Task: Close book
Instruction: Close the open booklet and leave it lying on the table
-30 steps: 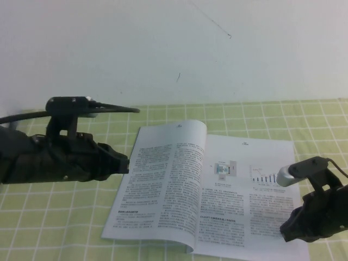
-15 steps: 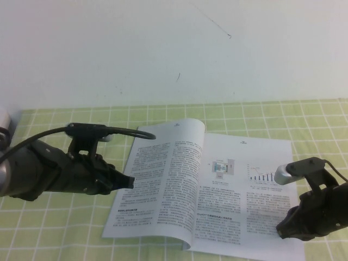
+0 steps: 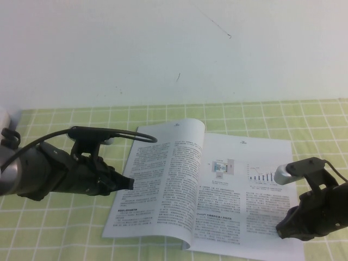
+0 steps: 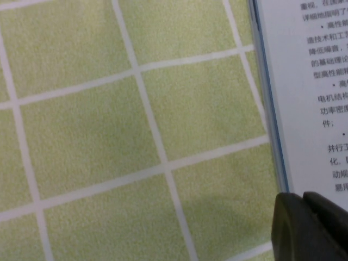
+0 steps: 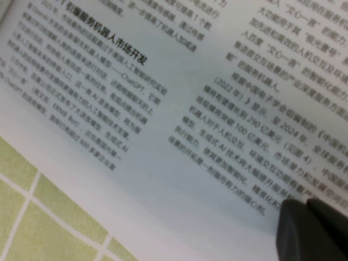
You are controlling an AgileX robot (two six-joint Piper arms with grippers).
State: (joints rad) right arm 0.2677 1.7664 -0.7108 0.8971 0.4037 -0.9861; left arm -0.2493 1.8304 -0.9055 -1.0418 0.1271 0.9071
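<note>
White-paged book lay open on the green checked cloth over the worktop, its left page bowed up near the spine. At its left edge sat the left gripper, fingers pressed together. The right gripper hung over the right page's near corner, fingers also together.

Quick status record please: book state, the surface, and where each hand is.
book: book open, face up, left page bowed upward near the spine
surface: green checked cloth
left hand: left hand at the left page's outer edge, low over the cloth
right hand: right hand over the right page's near right corner
task status: not yet closed
</note>
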